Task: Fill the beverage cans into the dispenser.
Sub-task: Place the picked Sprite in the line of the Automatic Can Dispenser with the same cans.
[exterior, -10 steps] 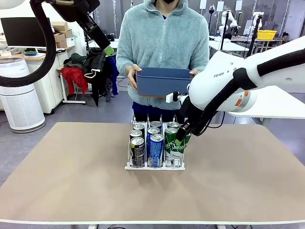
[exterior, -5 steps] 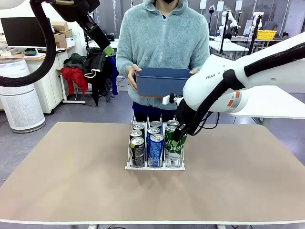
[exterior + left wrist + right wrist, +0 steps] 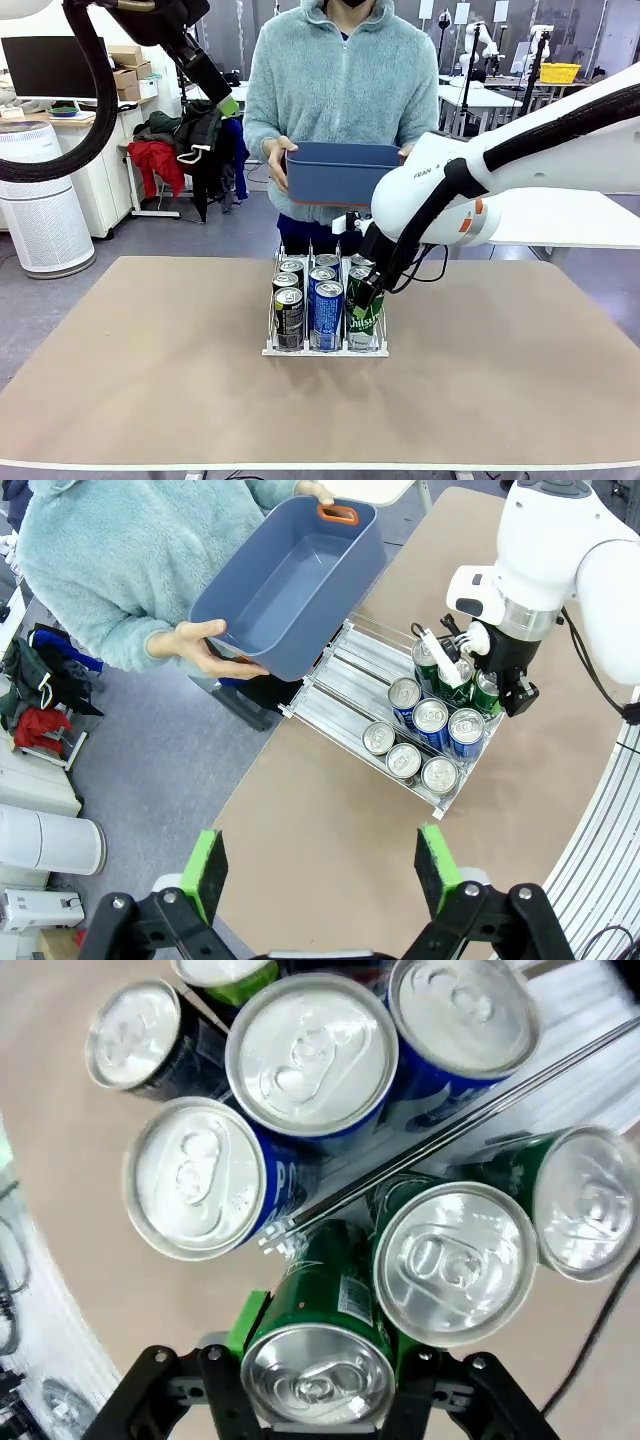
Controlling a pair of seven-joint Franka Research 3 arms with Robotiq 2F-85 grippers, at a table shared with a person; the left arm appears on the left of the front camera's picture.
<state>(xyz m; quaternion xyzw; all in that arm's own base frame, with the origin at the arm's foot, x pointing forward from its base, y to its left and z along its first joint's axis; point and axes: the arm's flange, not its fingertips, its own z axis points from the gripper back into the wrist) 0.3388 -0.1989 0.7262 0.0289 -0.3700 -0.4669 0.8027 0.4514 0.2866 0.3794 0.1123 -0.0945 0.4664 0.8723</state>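
At front of right lane of dispenser [image 3: 325,348] on bench [image 3: 150,380], right gripper [image 3: 364,301] grips green can [image 3: 365,318], now lower and nearer centre than a second ago; release likely next. Left gripper [image 3: 318,862] open, raised, unmoved. Person holds empty bin [image 3: 340,170].

Beverage cans [image 3: 312,1055]: aluminium, brushed silver tops catching glare, glossy printed sides. Dispenser [image 3: 345,685]: thin white wire rails on smooth plastic (slightly shiny). Bin [image 3: 340,172]: blue-grey moulded plastic, matt. Table [image 3: 150,380]: tan, matt, faintly textured like a mat. Person's jacket [image 3: 340,80]: fluffy pale fleece.
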